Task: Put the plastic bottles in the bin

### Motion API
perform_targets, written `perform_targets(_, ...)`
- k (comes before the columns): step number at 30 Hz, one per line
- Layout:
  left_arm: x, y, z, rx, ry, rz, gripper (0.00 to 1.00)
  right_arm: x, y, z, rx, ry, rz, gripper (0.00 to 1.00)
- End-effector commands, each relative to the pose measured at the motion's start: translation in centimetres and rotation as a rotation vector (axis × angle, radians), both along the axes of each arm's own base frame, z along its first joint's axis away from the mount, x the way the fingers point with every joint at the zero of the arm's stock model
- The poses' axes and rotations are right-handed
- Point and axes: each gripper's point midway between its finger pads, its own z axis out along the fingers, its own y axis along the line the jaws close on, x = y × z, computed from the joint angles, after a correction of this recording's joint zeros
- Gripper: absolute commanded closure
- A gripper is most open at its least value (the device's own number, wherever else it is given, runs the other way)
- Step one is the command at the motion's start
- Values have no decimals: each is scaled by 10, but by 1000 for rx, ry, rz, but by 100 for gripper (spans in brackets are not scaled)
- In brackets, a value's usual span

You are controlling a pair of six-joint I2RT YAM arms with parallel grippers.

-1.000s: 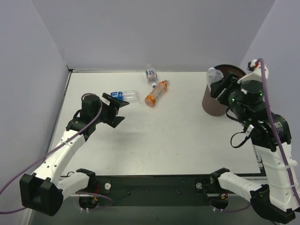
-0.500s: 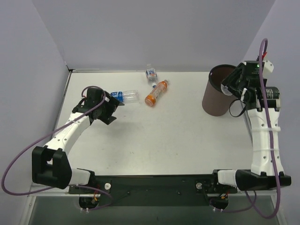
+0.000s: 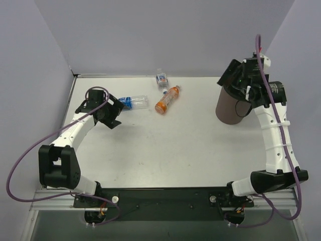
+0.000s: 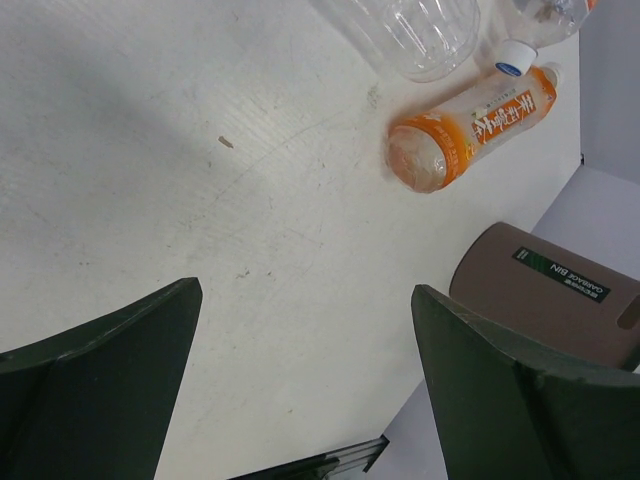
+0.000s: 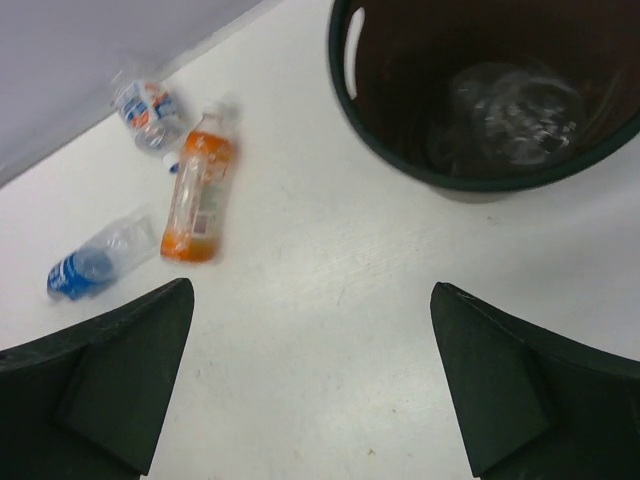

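The brown bin (image 3: 228, 111) stands at the right. The plain clear bottle (image 5: 510, 115) lies inside the bin (image 5: 400, 165). My right gripper (image 3: 233, 84) is open and empty above the bin's rim; it also shows in the right wrist view (image 5: 310, 400). The blue-labelled bottle (image 3: 133, 103), the orange bottle (image 3: 167, 99) and the white-blue labelled bottle (image 3: 161, 79) lie on the table. My left gripper (image 3: 118, 113) is open and empty just left of the blue-labelled bottle. In the left wrist view the left gripper (image 4: 300, 390) faces that bottle's clear base (image 4: 410, 30) and the orange bottle (image 4: 470, 125).
Grey walls close the table at the back and both sides. The bin (image 4: 550, 300) shows at the left wrist view's lower right. The right wrist view shows the orange bottle (image 5: 195, 185), the white-blue bottle (image 5: 148, 108) and the blue-labelled bottle (image 5: 95, 260).
My right gripper let go of the plain clear bottle, which now lies in the bin, and the arm moved lower. My left gripper shifted slightly left and back.
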Motion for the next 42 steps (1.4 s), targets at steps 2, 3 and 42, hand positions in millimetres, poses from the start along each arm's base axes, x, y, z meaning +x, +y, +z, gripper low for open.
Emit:
perform_targets(2,6,-9,31,-38,-116,-149,3,-20,32,-9,-49,16,54,0)
perform_targets(3,5,-6,30,-18,-109,-153,3,-20,43,-13,-41,23,71,0)
perform_targets(42,-71,11,59,54,-240,-272,3,206,224,-256,290,229,187,4)
